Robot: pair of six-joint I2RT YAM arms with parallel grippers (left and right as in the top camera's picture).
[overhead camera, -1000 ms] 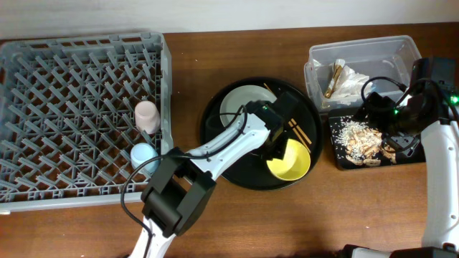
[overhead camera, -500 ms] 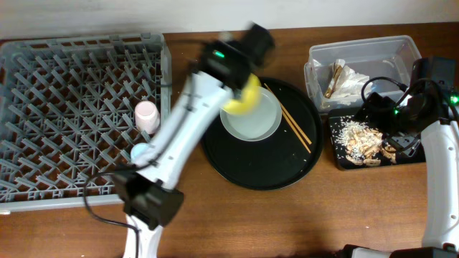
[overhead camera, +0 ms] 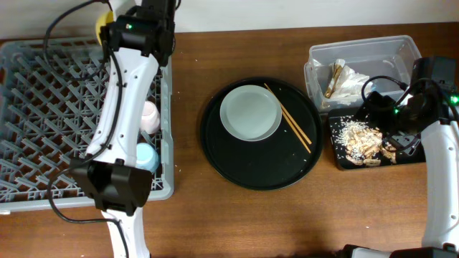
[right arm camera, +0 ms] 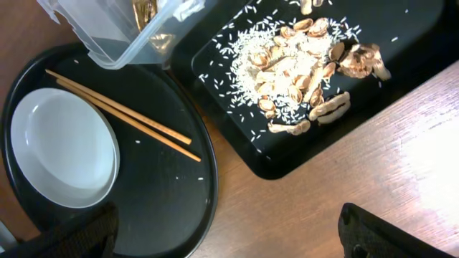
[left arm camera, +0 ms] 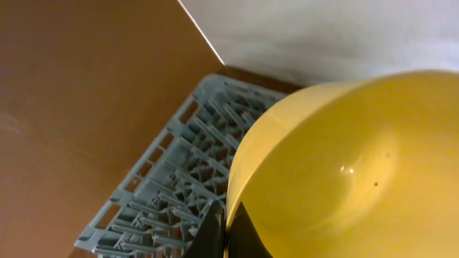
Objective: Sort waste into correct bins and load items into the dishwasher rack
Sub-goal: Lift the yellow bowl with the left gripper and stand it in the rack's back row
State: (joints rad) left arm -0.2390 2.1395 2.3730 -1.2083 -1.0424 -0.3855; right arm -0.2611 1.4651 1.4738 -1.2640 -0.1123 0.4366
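Loading step: left jaws clamped on bowl [left arm camera: 344, 165] rim, bowl held over rack [overhead camera: 43, 107] far edge at 11 o'clock, right jaws wide open, empty, at 3 o'clock; next probably lower bowl between pegs, release.

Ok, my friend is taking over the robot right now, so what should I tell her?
Left gripper: shut on the yellow bowl, holding it by the rim at the far edge of the dishwasher rack.
Right gripper: open and empty, by the flat black tray.
Done: pink cup and blue cup are in the rack. Napkin and gold wrapper are in the clear tub. Food scraps are on the flat black tray.
Left: put the bowl in the rack, then the plate and chopsticks, both on the round black tray.
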